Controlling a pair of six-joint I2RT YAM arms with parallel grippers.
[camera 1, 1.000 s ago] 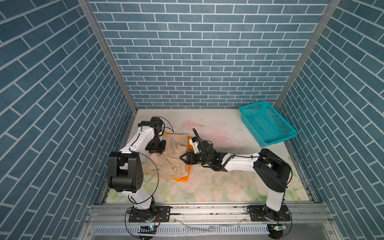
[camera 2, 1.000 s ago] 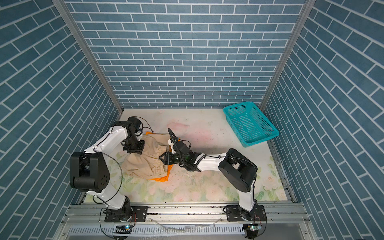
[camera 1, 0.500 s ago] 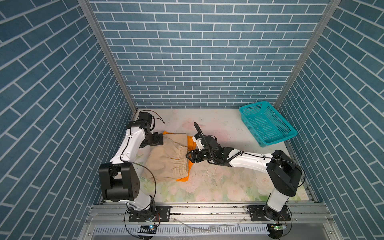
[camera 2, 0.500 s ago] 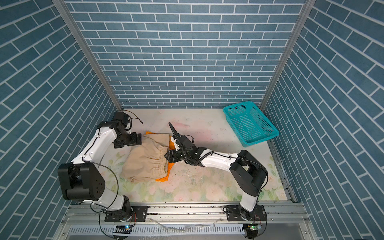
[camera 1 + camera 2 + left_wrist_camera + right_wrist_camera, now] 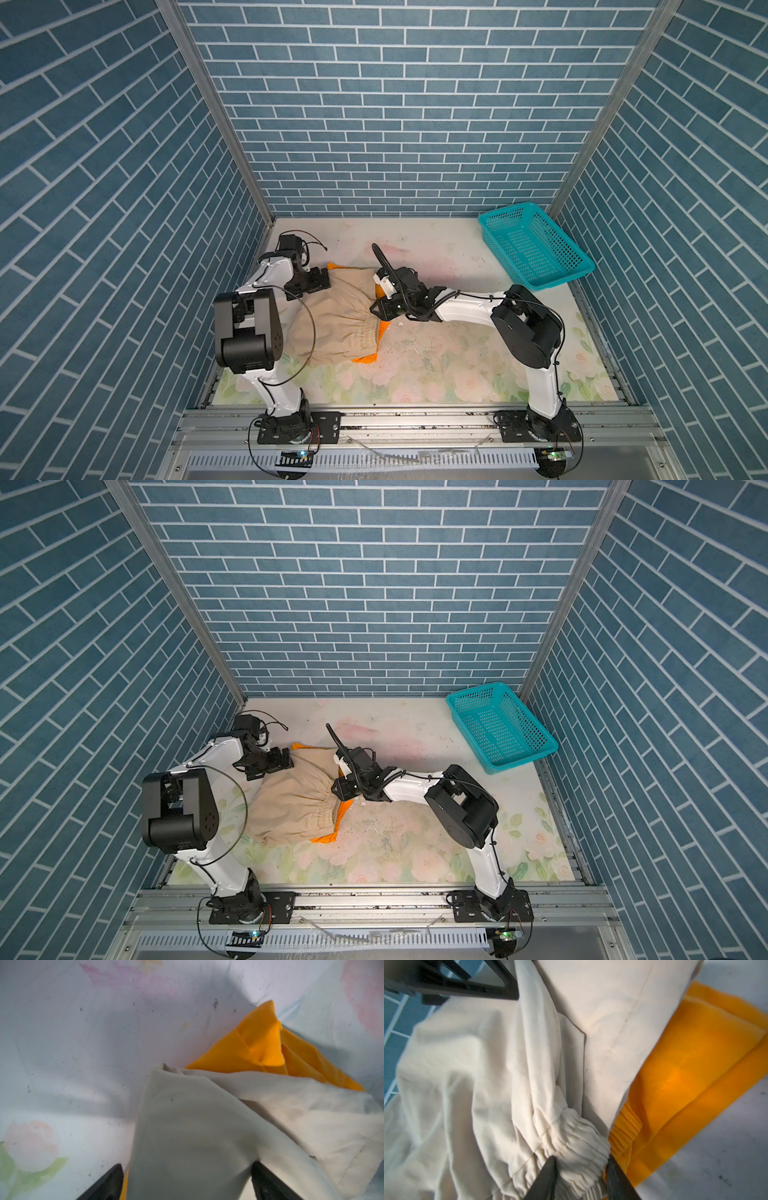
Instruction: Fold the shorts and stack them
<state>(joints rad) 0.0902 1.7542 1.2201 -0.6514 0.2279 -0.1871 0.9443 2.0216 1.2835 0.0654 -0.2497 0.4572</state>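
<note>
The beige shorts (image 5: 332, 320) (image 5: 291, 804) lie spread on top of the orange shorts (image 5: 365, 357) (image 5: 326, 837), which show only at the edges. My left gripper (image 5: 322, 278) (image 5: 190, 1180) sits at the far left corner of the beige pair, open wide, with a beige fold (image 5: 187, 1136) lying loose between its fingers (image 5: 112, 1184). My right gripper (image 5: 376, 309) (image 5: 581, 1169) is at the right side of the pile, part open around the bunched elastic waistband of the beige shorts (image 5: 577, 1138). The orange waistband (image 5: 625, 1128) lies just beside it.
A teal perforated basket (image 5: 552, 280) (image 5: 519, 762) stands at the back right, against the wall. The floral mat (image 5: 457, 357) covers the table. Blue brick walls close in on three sides, and the left arm's elbow (image 5: 245, 328) is to the left of the pile.
My left gripper came lower at the pile's far left corner and opened wide. My right gripper shifted along the pile's right edge and narrowed onto the beige waistband. The beige shorts now lie spread out more.
</note>
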